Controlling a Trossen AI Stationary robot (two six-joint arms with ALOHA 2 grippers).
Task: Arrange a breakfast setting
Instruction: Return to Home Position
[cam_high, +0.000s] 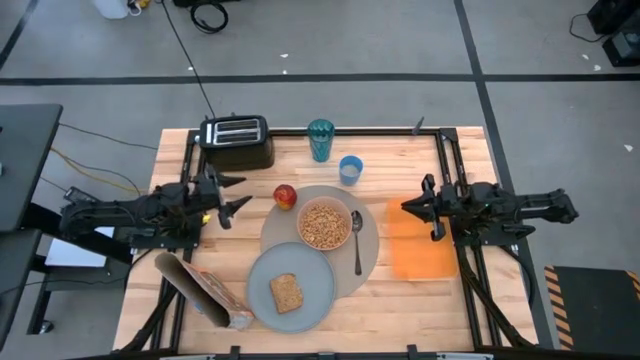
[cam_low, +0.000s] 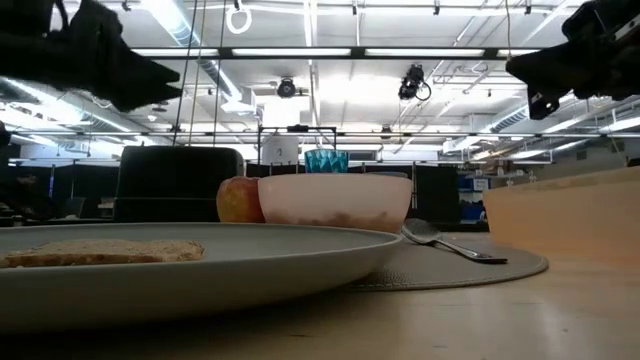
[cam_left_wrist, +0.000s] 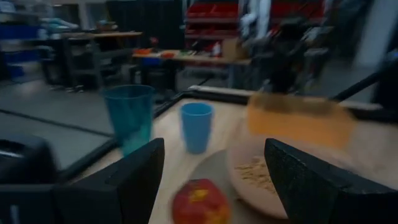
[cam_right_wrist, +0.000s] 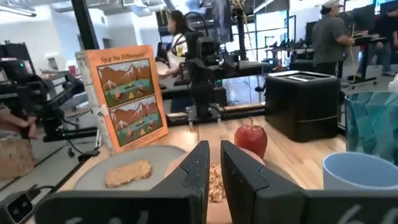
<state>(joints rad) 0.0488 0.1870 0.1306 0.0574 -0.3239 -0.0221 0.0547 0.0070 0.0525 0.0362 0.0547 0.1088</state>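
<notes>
**Breakfast Setting: Item Positions and Gripper State**

**High view.** One translucent pink bowl (cam_high: 304, 212) holding cereal (cam_high: 325, 226) sits on one round placemat (cam_high: 373, 262). All positions below are referenced to the bowl.
- One red apple (cam_high: 285, 196) lies just beside it, toward the left arm.
- One metal spoon (cam_high: 357, 240) lies just beside it, toward the right arm, also on the placemat.
- One grey plate (cam_high: 315, 268) overlaps the placemat on the near side and carries one toast slice (cam_high: 287, 292).
- One light-blue cup (cam_high: 350, 170) stands beyond the bowl, with one teal tumbler (cam_high: 320, 140) farther off.
- One black toaster (cam_high: 237, 142) stands at the far edge of the worktop (cam_high: 400, 320).
- One orange mat (cam_high: 420, 250) lies past the spoon.
- One cereal box (cam_high: 200, 290) is near the plate.
- The left gripper (cam_high: 238, 194) is past the apple, fingers spread and empty.
- The right gripper (cam_high: 405, 206) is by the orange mat's far edge.

**Low view.** This view shows height: both arms hang well above the bowl, clear of every item.

**Left wrist view.** The fingers stand wide apart with nothing between them. The apple and bowl show beyond.

**Right wrist view.** The fingers are together, with only a narrow slit between them. Only this view shows the cereal box upright and persons in the room behind.
</notes>
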